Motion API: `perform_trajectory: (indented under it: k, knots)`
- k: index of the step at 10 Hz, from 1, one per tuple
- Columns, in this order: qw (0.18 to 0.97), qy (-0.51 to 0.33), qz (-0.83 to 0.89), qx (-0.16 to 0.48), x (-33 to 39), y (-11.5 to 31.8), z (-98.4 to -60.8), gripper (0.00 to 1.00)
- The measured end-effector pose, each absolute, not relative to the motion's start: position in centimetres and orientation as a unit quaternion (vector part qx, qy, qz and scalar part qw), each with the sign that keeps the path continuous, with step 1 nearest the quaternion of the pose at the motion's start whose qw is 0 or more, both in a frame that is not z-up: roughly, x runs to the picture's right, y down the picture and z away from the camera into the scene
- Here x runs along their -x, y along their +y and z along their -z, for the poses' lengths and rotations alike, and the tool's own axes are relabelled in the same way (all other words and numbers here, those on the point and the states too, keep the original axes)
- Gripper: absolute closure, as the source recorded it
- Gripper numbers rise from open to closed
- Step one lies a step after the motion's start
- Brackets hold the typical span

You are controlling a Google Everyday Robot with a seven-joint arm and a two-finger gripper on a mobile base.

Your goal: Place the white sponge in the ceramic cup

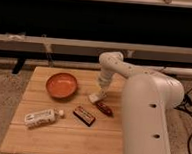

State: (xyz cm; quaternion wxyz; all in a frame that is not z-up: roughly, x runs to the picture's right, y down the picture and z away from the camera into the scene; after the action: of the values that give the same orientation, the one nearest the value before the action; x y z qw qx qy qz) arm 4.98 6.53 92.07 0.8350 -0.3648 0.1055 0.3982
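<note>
Gripper (100,91) hangs just right of the orange bowl (61,85), fingers pressed together, with the white sponge (94,97) at its tip; whether pinched is unclear.

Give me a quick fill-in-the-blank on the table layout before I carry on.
1. The shut claw hangs just over the white sponge, beside the ____ bowl.
2. The white labelled bottle lies on its ____.
3. Of bowl, bottle and dark brown bar, the ____ is farthest from the claw.
Missing: orange; side; bottle.
</note>
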Motion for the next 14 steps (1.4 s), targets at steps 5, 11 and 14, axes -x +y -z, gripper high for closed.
perform_trajectory:
  k: [5, 11, 14]
  knots:
    - [0.873, 0.134, -0.384, 0.268, -3.6, 2.8, -84.9, 1.0]
    - [0.882, 0.154, -0.413, 0.17, -9.4, 3.5, -75.7, 1.0]
    - [0.87, 0.149, -0.449, 0.138, -14.1, 4.0, -71.1, 1.0]
